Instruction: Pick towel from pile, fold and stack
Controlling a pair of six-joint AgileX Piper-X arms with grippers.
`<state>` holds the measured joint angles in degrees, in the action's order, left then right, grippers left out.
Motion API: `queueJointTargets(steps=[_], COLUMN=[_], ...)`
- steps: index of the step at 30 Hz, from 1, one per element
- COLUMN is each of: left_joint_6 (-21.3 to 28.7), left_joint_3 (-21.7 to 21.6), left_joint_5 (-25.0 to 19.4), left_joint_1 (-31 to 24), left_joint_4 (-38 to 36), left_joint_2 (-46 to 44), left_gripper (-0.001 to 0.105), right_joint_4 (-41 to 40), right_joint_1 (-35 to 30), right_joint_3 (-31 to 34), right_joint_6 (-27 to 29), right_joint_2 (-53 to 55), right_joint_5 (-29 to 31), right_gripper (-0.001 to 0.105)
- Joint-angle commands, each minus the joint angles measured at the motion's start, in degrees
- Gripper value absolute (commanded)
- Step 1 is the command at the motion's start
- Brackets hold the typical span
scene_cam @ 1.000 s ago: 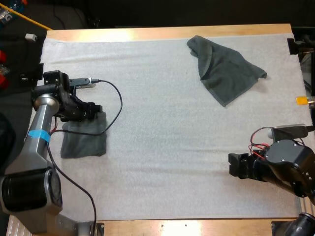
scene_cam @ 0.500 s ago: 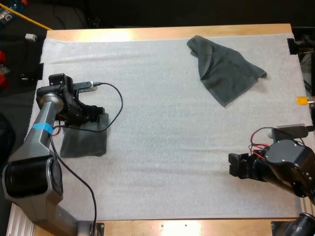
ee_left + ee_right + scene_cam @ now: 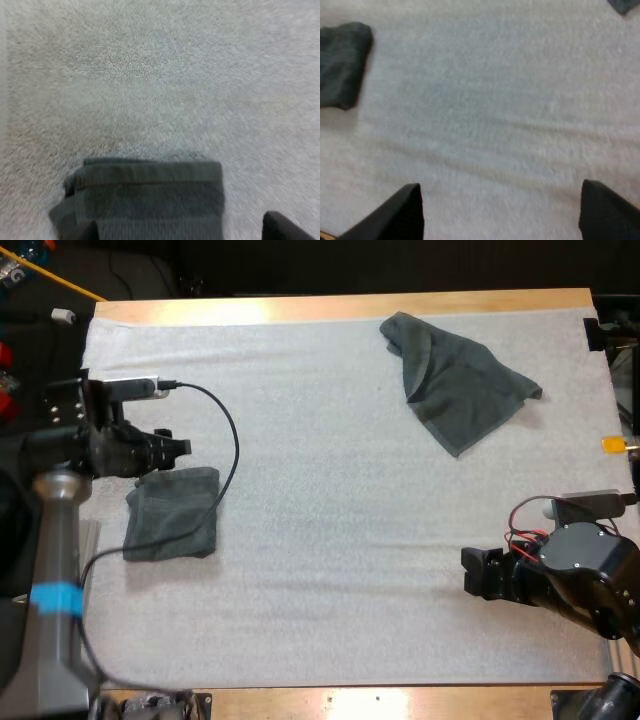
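Note:
A folded dark grey-green towel [image 3: 171, 526] lies flat on the white mat [image 3: 330, 490] at its left side. My left gripper [image 3: 176, 447] hovers just behind the towel's far edge, open and empty. In the left wrist view its fingers [image 3: 286, 228] stand wide apart above the folded towel [image 3: 150, 192]. A crumpled towel [image 3: 455, 380] rests at the mat's far right. My right gripper [image 3: 472, 574] waits high at the near right, open over bare mat, fingers [image 3: 395, 212] well apart. The right wrist view also takes in the folded towel [image 3: 340, 65] farther off.
The wooden table edge [image 3: 340, 306] runs along the far side. A wide stretch of bare mat separates the two towels.
My left gripper has lifted off the folded towel and drawn back to the left, leaving the towel flat on the mat. The right arm has stayed put.

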<state>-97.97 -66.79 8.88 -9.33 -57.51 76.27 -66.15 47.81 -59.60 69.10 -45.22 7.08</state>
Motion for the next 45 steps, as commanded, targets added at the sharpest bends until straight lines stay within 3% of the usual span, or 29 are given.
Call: queueJointTargets(steps=[1,10,21,29,39,45], left_joint_6=[0.3,0.4,-0.6,-0.4,0.6,0.6], left_joint_3=[-0.2,-0.2,-0.2,-0.1,-0.1,-0.1], left_joint_5=[0.0,1.9,3.8,3.8,3.8,3.4], left_joint_1=[0.3,0.3,0.3,1.9,6.3,6.3], left_joint_4=[-1.8,-8.5,-11.8,-11.8,-13.3,-16.4], left_joint_2=[-1.9,-12.4,-18.8,-20.6,-20.8,-21.6], left_gripper=[0.062,0.062,0.062,0.062,0.062,0.062], right_joint_4=[1.7,8.4,11.5,8.3,5.1,4.2], right_joint_1=[-0.1,-2.5,-20.9,-35.0,-47.1,-48.5], right_joint_3=[-0.1,-0.1,-0.1,-0.1,-0.1,-0.1], right_joint_6=[1.0,5.9,13.9,19.1,27.7,30.6], right_joint_2=[0.0,-1.3,-4.4,-4.4,0.7,5.5], right_joint_5=[0.0,3.5,-1.9,-3.5,-3.0,-1.0], right_gripper=[0.063,0.063,0.063,0.063,0.063,0.063])
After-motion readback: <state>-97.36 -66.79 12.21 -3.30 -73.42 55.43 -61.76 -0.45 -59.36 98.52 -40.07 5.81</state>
